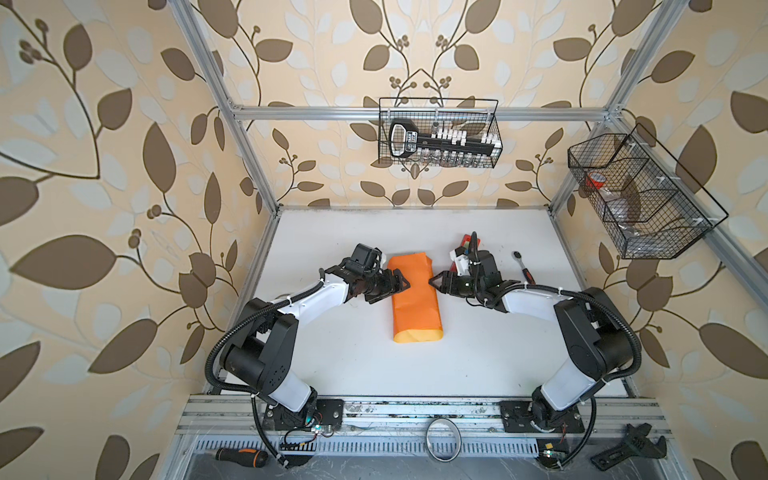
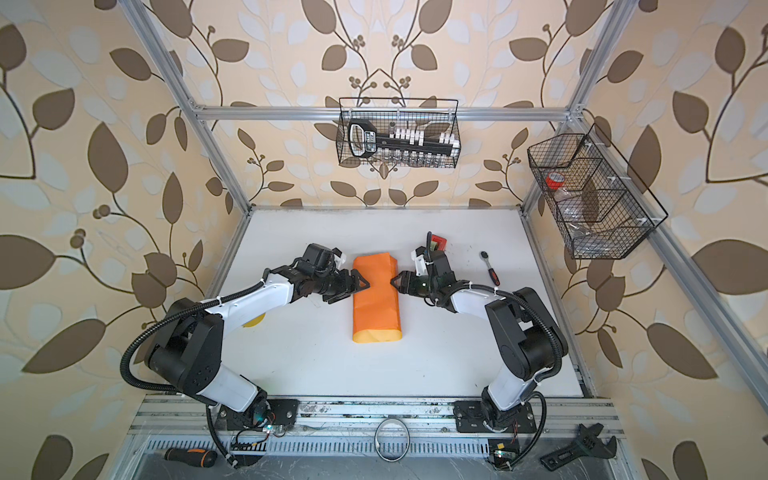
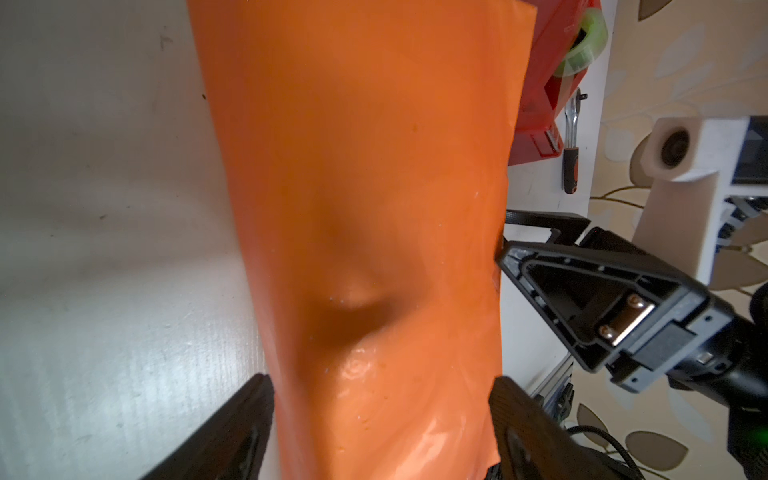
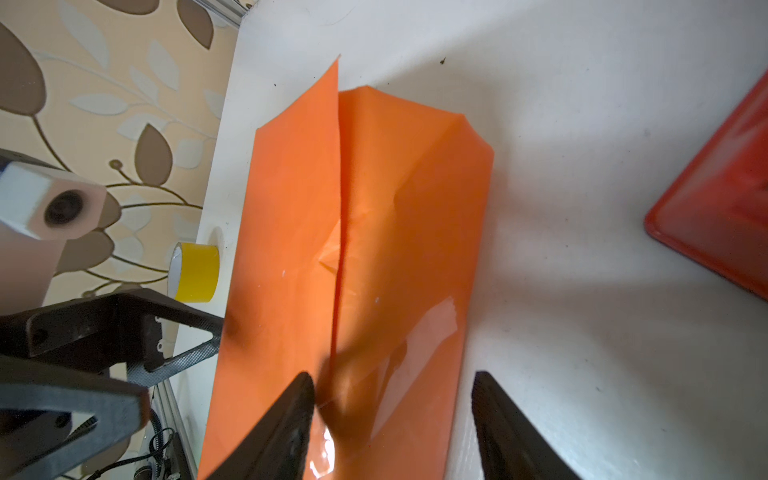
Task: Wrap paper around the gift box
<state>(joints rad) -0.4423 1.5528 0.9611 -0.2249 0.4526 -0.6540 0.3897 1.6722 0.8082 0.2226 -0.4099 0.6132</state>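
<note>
The paper (image 1: 415,301), folded over the hidden gift box, lies centred on the surface (image 1: 332,353), its long axis pointing away from the arms' bases. The left jaws and right jaws flank it, both spread and equally near.

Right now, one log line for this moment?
paper: folded over, seam up | left gripper: open, straddling paper | right gripper: open, at paper edge

My stereo head sits high over the near edge, looking steeply down and toward the far side, so both top views share the whole surface (image 1: 332,365). The left wrist camera (image 4: 62,210) hangs close over the paper (image 3: 365,187), facing right at the right gripper (image 3: 502,237). The right wrist camera (image 3: 675,151), equally close, faces left across that paper to the left gripper (image 4: 219,336).
</note>
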